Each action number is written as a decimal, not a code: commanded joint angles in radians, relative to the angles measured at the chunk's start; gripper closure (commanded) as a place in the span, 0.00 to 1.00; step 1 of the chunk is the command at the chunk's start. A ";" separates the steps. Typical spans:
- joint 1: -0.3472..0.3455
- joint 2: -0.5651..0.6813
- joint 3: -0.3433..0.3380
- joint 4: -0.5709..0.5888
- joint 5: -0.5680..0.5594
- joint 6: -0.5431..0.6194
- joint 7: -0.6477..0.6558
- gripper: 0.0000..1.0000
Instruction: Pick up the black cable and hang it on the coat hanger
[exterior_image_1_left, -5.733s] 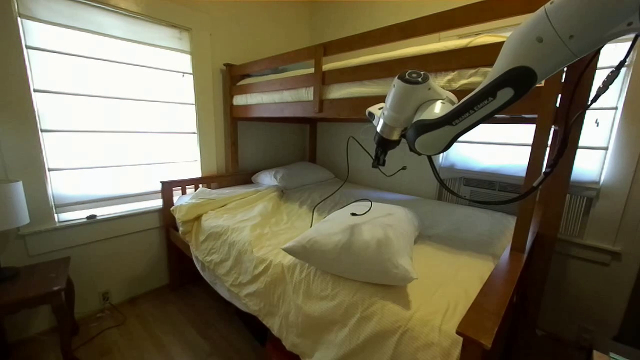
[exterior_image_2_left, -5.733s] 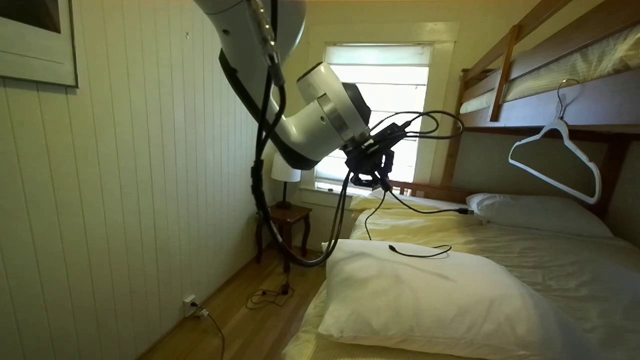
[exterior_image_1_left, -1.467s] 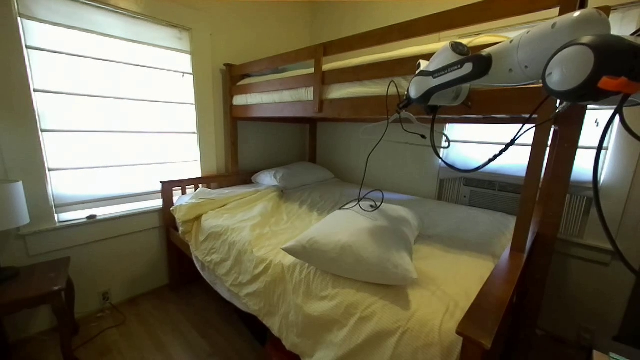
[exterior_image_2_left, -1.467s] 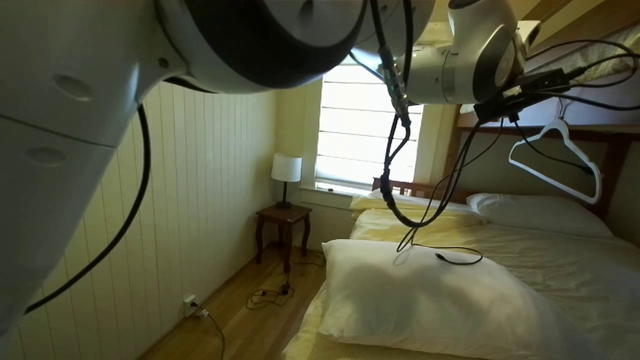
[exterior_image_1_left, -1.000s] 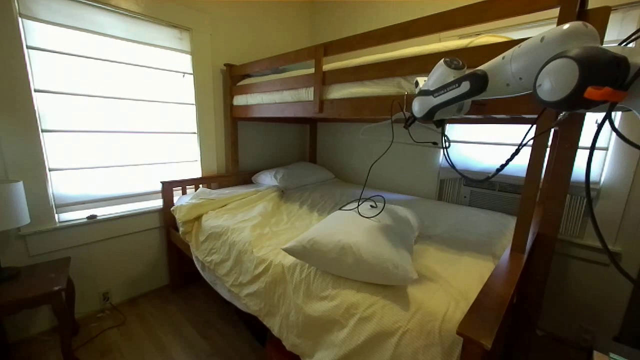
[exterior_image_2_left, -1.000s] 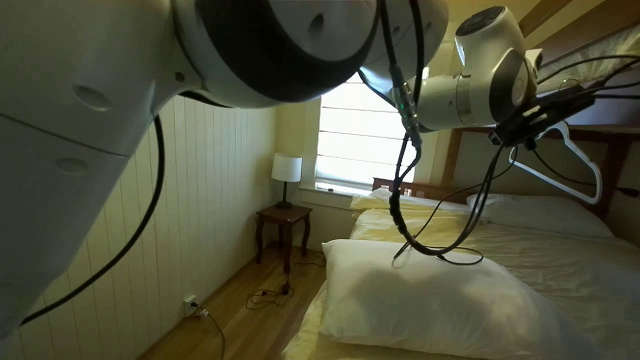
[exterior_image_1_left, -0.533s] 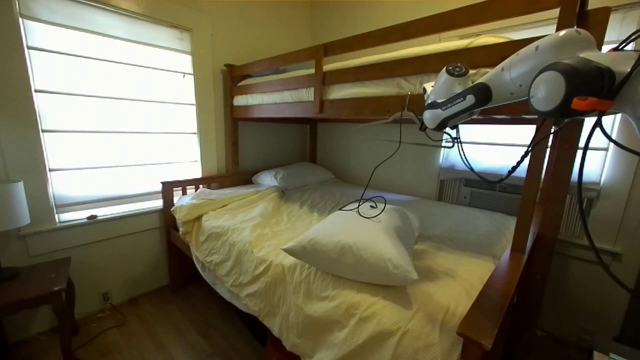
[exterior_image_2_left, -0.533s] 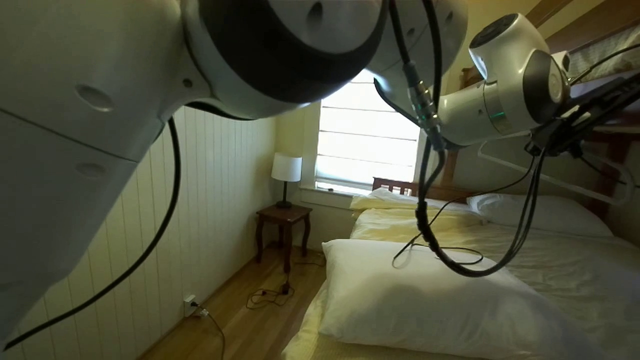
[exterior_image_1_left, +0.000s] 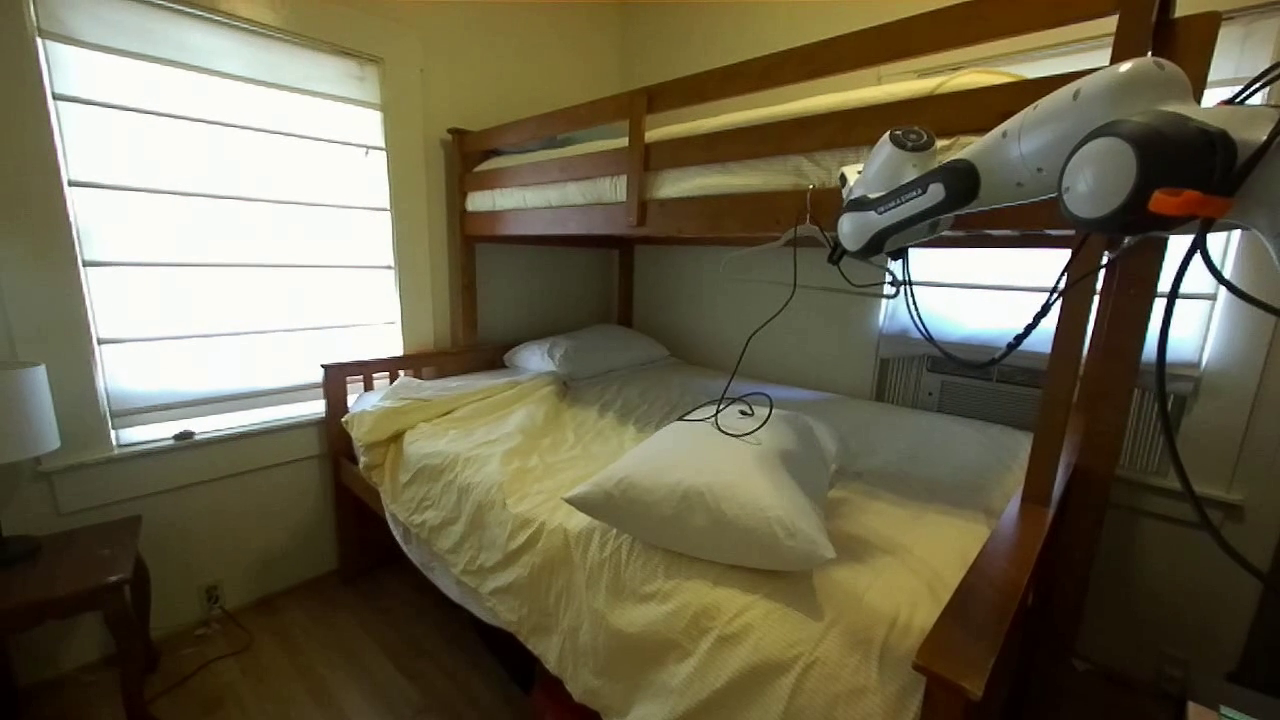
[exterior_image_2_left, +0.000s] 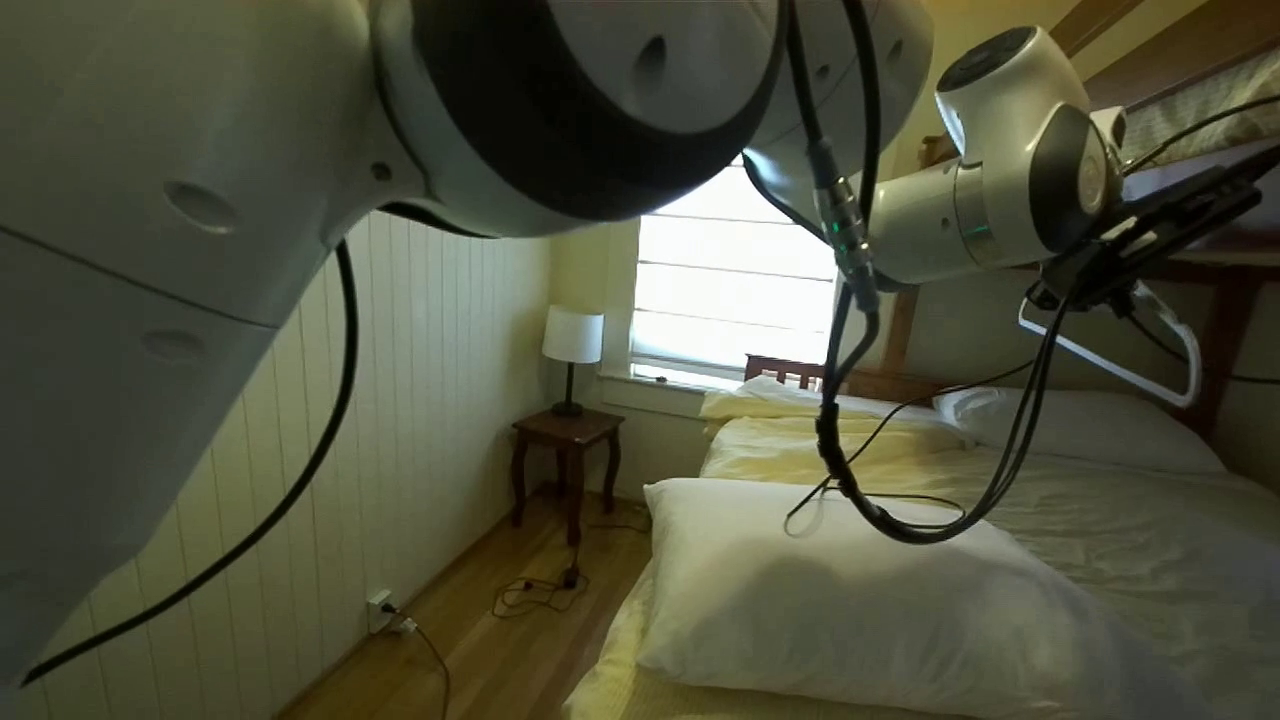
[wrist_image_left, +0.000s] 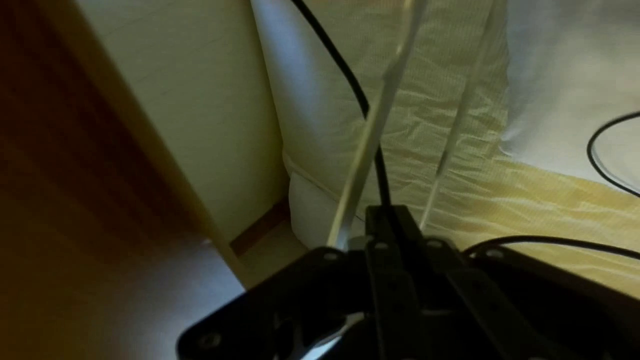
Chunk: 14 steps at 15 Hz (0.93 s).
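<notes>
The white coat hanger (exterior_image_1_left: 775, 243) hangs by its hook from the upper bunk's rail; its lower bar (exterior_image_2_left: 1110, 367) shows behind the wrist. My gripper (wrist_image_left: 392, 212) is shut on the thin black cable (wrist_image_left: 345, 65). In an exterior view the gripper (exterior_image_1_left: 836, 256) is just beside the hanger's shoulder. In the wrist view the cable runs from the fingertips and crosses behind the nearer pale hanger bar (wrist_image_left: 370, 135). Another stretch leaves on the gripper's right. In both exterior views the long part of the cable (exterior_image_1_left: 757, 330) (exterior_image_2_left: 900, 408) hangs down to loops on the pillow. Whether it rests on the hanger cannot be told.
A white pillow (exterior_image_1_left: 720, 490) lies on the yellow bedding below. The wooden bunk rail (exterior_image_1_left: 740, 215) runs close behind the gripper, and a bunk post (exterior_image_1_left: 1080, 350) stands to its right. Thick arm cabling (exterior_image_2_left: 900, 535) hangs beneath the wrist.
The arm carried the cable from above the bed to the hanger, then lowered. Half a second ago the hanger was displaced; it has swung back as the gripper shifted slightly back. Cable loops stayed on the pillow.
</notes>
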 joint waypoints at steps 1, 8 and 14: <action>0.000 0.011 0.065 0.019 0.053 -0.003 -0.044 0.99; 0.158 0.095 -0.172 0.123 -0.160 -0.007 0.217 0.99; 0.214 0.152 -0.304 0.195 -0.163 -0.087 0.369 0.62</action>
